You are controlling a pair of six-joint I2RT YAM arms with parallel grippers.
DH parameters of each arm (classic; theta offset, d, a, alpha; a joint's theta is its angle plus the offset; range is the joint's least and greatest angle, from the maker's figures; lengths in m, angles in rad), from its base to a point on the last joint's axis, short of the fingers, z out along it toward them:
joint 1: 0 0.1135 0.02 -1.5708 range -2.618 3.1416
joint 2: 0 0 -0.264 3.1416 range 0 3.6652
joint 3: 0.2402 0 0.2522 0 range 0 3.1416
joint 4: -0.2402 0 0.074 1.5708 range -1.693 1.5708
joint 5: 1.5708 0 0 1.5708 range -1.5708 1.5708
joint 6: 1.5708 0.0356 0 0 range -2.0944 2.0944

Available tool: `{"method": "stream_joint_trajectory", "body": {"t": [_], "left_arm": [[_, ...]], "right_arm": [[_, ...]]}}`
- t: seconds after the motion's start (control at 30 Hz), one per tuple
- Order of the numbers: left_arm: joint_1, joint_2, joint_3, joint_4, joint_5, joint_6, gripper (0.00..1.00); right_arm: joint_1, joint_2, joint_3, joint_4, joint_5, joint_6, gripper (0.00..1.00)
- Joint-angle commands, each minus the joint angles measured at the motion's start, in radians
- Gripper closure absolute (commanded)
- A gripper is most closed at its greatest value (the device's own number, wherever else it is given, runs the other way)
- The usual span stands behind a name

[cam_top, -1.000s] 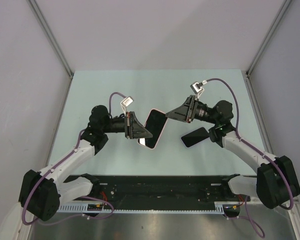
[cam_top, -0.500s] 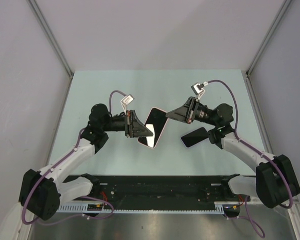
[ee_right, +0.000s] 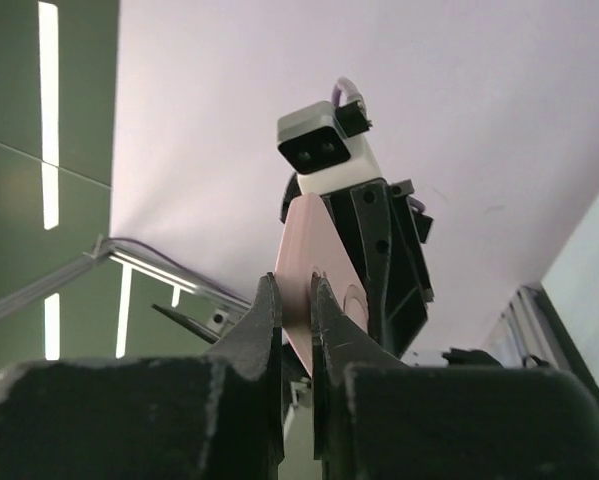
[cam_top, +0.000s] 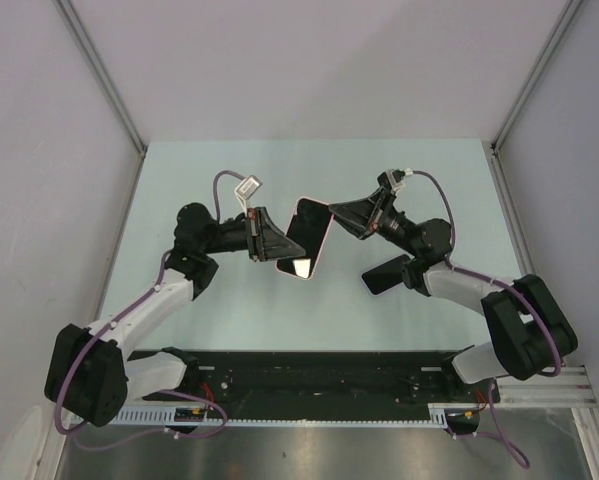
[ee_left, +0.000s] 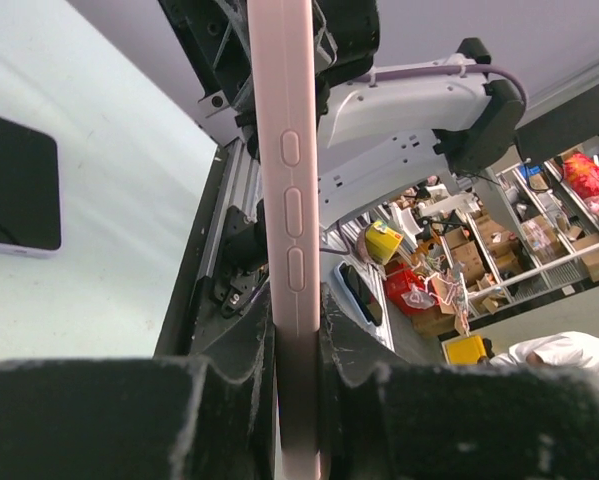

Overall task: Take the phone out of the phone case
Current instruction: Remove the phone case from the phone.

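We hold the pink phone case (ee_left: 284, 150) aloft, left gripper (cam_top: 283, 246) clamping one end, right gripper (cam_top: 331, 214) pinching the other; the phone (cam_top: 307, 240) seemingly not yet out.

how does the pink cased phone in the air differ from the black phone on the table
The pink-cased phone is tilted above the pale green table, pinched by the left fingers and right fingers; the black phone lies flat on it, untouched. Both show dark screens.
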Motion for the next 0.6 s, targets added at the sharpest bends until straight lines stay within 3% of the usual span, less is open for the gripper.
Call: {"method": "stream_joint_trajectory", "body": {"t": [0.0, 0.23, 0.57], "left_arm": [[-0.019, 0.01, 0.023, 0.298, 0.017, -0.021, 1.0], [-0.019, 0.033, 0.045, 0.49, 0.012, -0.193, 1.0], [-0.019, 0.007, 0.045, 0.482, 0.008, -0.219, 1.0]], "right_arm": [[0.071, -0.011, 0.007, 0.285, 0.11, 0.184, 1.0], [0.115, -0.027, 0.027, 0.288, 0.252, 0.266, 1.0], [0.176, 0.041, 0.047, 0.284, 0.294, 0.264, 1.0]]}}
